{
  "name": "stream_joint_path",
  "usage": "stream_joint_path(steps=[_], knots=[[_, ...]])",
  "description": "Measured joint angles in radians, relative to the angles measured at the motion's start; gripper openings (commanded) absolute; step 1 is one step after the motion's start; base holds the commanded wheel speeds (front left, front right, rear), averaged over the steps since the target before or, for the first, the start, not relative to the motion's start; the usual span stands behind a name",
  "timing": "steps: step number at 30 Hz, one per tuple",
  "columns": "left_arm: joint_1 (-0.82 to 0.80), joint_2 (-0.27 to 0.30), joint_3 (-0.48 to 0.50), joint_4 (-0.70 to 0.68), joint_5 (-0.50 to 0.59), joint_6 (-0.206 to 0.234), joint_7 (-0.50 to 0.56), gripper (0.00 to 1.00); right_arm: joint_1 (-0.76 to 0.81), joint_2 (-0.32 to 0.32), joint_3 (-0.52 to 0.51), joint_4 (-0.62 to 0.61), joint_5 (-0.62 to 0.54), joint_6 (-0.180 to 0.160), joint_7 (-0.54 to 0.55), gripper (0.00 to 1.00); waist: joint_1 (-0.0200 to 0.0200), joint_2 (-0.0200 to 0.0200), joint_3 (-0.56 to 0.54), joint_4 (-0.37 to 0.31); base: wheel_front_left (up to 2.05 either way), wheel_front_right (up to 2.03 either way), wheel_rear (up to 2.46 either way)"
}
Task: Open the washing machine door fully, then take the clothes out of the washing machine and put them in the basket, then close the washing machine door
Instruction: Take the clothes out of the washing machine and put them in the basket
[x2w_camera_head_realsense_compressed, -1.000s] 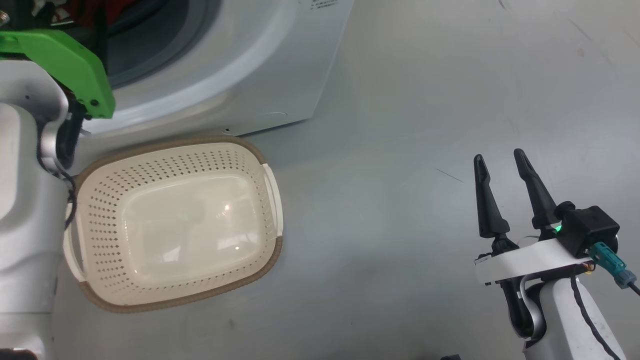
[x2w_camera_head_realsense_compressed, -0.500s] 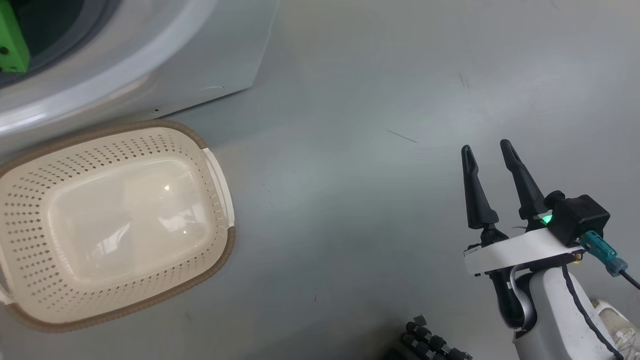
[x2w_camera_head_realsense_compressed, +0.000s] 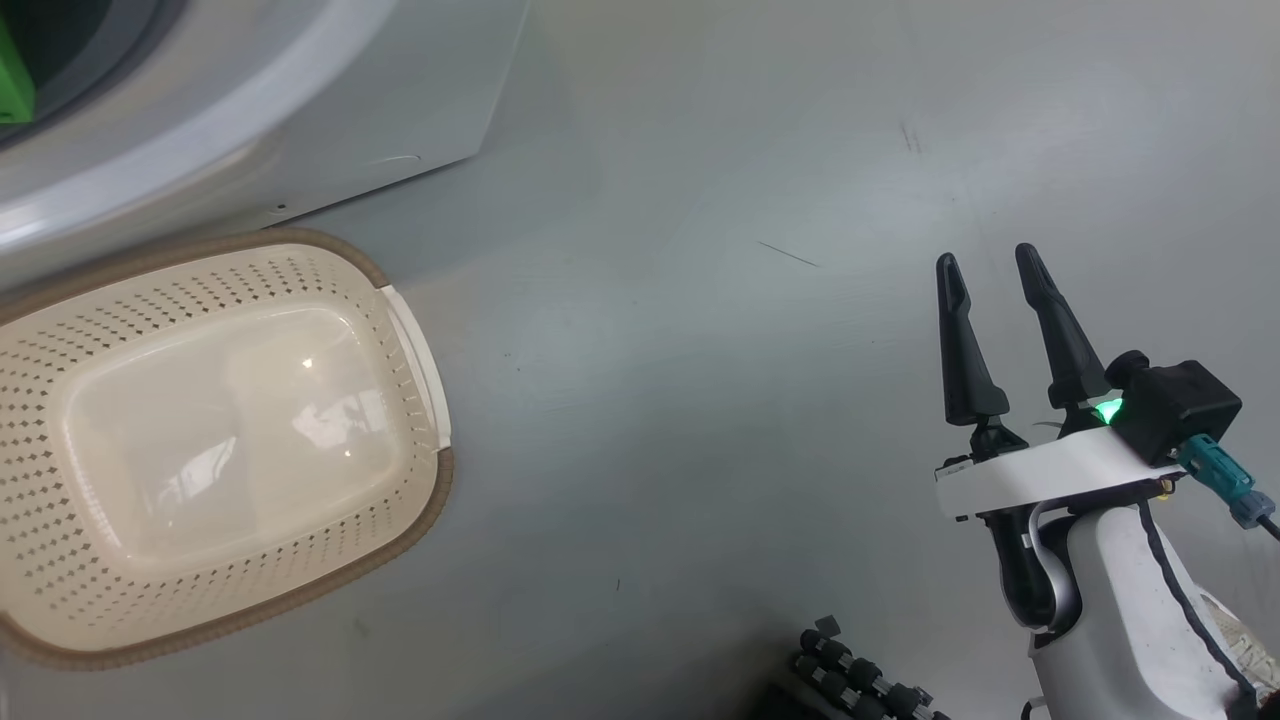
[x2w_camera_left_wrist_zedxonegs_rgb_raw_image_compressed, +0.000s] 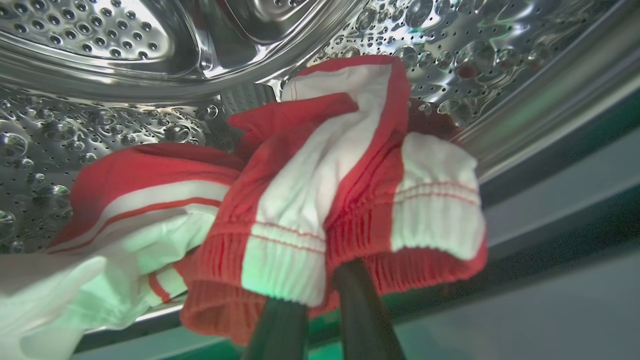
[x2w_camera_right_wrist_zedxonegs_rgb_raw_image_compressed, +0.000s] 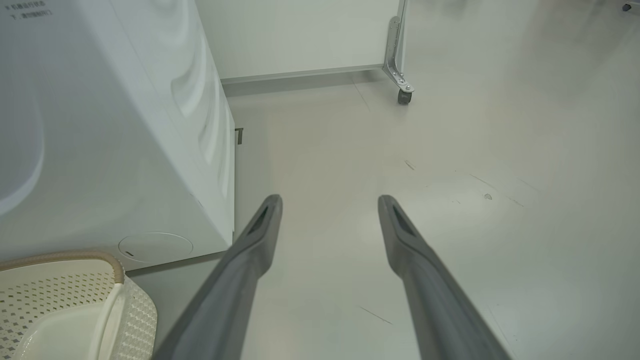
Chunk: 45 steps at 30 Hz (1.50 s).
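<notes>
Head view first: big white front-loading washing machine (x2w_camera_head_realsense_compressed: 300, 110) well apart to the left of the right hand (x2w_camera_head_realsense_compressed: 985, 258), which is spread open and holding nothing. Also left of that hand, on the floor just beside the machine, cream perforated plastic basket with brown woven-look rim (x2w_camera_head_realsense_compressed: 425, 500): empty. Inside the perforated steel drum (x2w_camera_left_wrist_zedxonegs_rgb_raw_image_compressed: 100, 45), small soft red-and-white sports clothes (x2w_camera_left_wrist_zedxonegs_rgb_raw_image_compressed: 320, 165) bunched just ahead of the left hand (x2w_camera_left_wrist_zedxonegs_rgb_raw_image_compressed: 315, 290), pinched at the elastic waistband. Door opening judged done, unloading barely begun, closing left.

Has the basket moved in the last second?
No. The basket keeps its place below the washing machine front's lower corner; both slid left together in the head view, so the camera turned.
</notes>
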Motion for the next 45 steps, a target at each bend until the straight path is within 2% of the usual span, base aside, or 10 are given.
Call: stream_joint_path(steps=[6, 17, 25, 36, 45], knots=[[-0.009, -0.036, -0.008, 0.022, -0.001, -0.002, -0.039, 0.00, -0.002, 0.000, -0.016, -0.003, 0.004, -0.008, -0.004, 1.00, 0.0000, 0.0000, -0.009, 0.023, 0.00, 0.00, 0.00], [0.011, -0.077, 0.017, 0.028, -0.033, -0.020, -0.200, 0.00, -0.004, -0.001, -0.046, -0.008, -0.010, -0.008, -0.005, 1.00, 0.0000, 0.0000, -0.037, 0.081, 0.00, 0.00, 0.00], [0.099, -0.115, 0.024, -0.010, -0.043, -0.032, -0.347, 0.00, -0.004, -0.001, -0.067, -0.008, -0.024, -0.009, -0.005, 1.00, -0.0001, 0.0000, -0.075, 0.127, 0.00, 0.00, 0.00], [0.288, -0.213, 0.030, -0.088, -0.083, -0.044, -0.566, 0.00, 0.006, -0.010, -0.106, -0.008, -0.045, -0.010, -0.005, 1.00, -0.0001, 0.0000, -0.146, 0.208, 0.00, 0.00, 0.00], [0.444, -0.243, 0.057, -0.183, -0.083, -0.018, -0.580, 0.00, 0.056, -0.012, -0.128, 0.009, -0.054, -0.010, -0.005, 1.00, -0.0001, 0.0000, -0.235, 0.263, 0.00, 0.00, 0.00]])
